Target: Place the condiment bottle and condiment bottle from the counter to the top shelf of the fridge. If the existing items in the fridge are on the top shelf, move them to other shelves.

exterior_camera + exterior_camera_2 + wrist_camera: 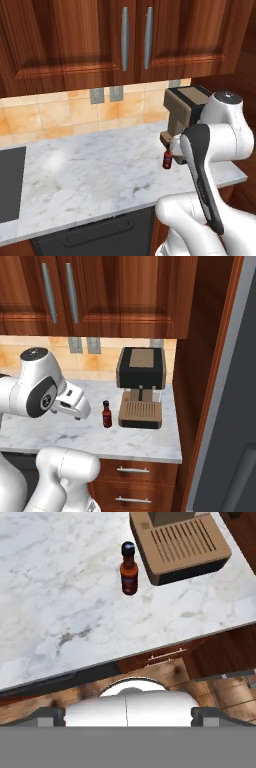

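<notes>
Hand view shows you the dark red condiment bottle (129, 568) standing upright on the marbled counter (60, 602), just beside the coffee machine (180, 544). Your pincer (128, 714) has its fingers spread wide apart, holding nothing.

place: a home kitchen, rendered not real
cabinets: brown wood wall cabinets (125, 35) with long silver handles up top
counter: white-grey marbled counter (85, 175), wooden drawer fronts (132, 473) below
wall: tan tiled backsplash (45, 117) with outlets (106, 94)
appliances: a coffee machine (141, 387) on the counter, grey fridge (235, 421) on the right
small stuff: a dark red condiment bottle (106, 414) standing beside the coffee machine
</notes>
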Robot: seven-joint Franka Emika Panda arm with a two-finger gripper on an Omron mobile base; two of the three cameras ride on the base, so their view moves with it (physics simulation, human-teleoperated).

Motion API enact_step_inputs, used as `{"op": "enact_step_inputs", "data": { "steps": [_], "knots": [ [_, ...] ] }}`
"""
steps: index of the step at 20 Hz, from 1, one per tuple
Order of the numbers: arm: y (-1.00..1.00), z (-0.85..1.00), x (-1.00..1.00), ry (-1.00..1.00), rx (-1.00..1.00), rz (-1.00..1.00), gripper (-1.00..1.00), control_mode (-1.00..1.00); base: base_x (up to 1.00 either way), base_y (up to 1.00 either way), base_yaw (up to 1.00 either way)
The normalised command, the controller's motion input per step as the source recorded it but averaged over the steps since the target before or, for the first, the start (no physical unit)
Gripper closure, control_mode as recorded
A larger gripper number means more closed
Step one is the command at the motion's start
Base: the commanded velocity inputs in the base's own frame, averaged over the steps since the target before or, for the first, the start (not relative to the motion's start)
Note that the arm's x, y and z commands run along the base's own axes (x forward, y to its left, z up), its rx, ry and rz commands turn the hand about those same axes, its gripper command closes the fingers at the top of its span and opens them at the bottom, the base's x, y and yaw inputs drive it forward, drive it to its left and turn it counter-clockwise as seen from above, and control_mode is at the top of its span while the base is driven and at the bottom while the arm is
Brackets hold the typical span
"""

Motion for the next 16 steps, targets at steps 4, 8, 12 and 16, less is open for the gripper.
{"op": "enact_step_inputs", "data": {
  "steps": [4,8,12,16],
  "knots": [
    [-0.16,-0.68,0.93,0.09,0.00,-0.16,-1.00,-1.00,0.00,0.00,0.00],
    [-0.11,-0.45,0.98,0.03,0.00,-0.10,-1.00,-1.00,0.00,0.00,0.00],
    [0.00,-0.20,0.86,0.02,-0.01,0.00,-1.00,-1.00,0.00,0.00,0.00],
    [-0.01,-0.18,0.72,0.05,-0.02,0.00,-1.00,-1.00,0.00,0.00,0.00]
  ]
}}
